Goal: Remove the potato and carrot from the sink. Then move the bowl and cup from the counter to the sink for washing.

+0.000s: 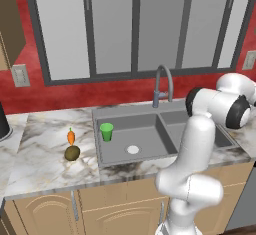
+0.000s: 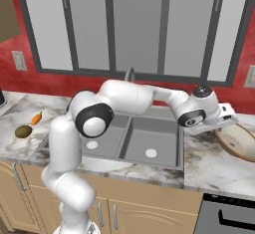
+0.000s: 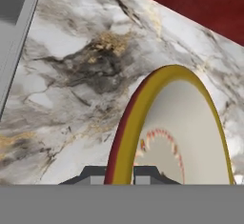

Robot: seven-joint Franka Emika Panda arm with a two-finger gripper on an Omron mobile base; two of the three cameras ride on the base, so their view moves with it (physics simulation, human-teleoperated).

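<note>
My gripper [image 2: 229,123] is over the counter [image 2: 209,166], right of the sink [image 2: 149,133], and is shut on the near rim of the tan bowl [image 2: 240,142]. The bowl is tilted. In the hand view its yellow-brown rim [image 3: 125,137] runs down between my two fingertips [image 3: 97,174]. The green cup [image 1: 106,131] stands upright in the left basin of the sink [image 1: 125,113]. On the counter left of the sink lie the potato [image 1: 72,153] and, just behind it, the carrot [image 1: 71,137].
The curved grey faucet [image 1: 163,83] rises behind the sink's middle. A red wall and window panels back the counter. A dark appliance top [image 2: 229,215] sits below the counter at the right. My own arm spans above the right basin.
</note>
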